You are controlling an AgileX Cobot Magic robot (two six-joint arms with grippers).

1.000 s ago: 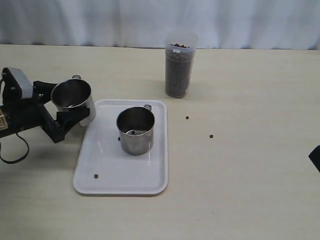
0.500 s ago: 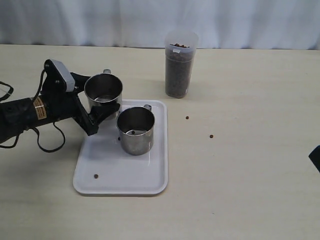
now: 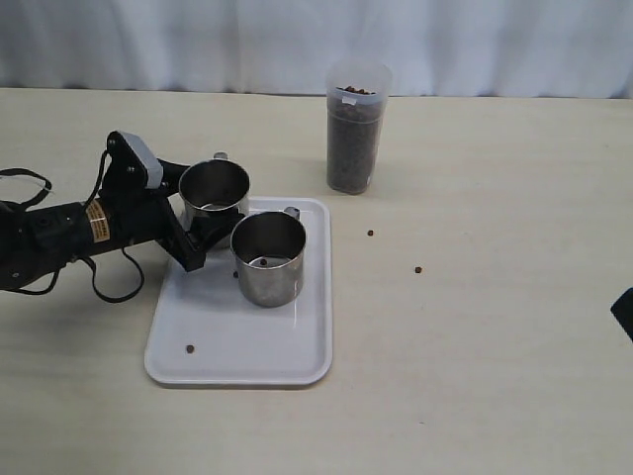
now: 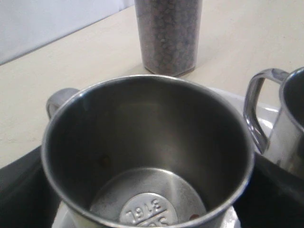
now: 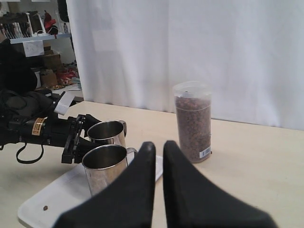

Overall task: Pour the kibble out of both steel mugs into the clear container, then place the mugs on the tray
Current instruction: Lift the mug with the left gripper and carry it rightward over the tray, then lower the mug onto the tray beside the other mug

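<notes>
Left wrist view, stamped base inside held steel mug point(image 4: 147, 156), left gripper point(image 3: 203, 223) around it

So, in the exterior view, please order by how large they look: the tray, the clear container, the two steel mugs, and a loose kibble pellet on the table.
1. The tray, clearly largest.
2. The clear container.
3. The steel mug on the tray and the steel mug in the left gripper look alike; no ranking.
4. The kibble pellet, smallest.
</notes>
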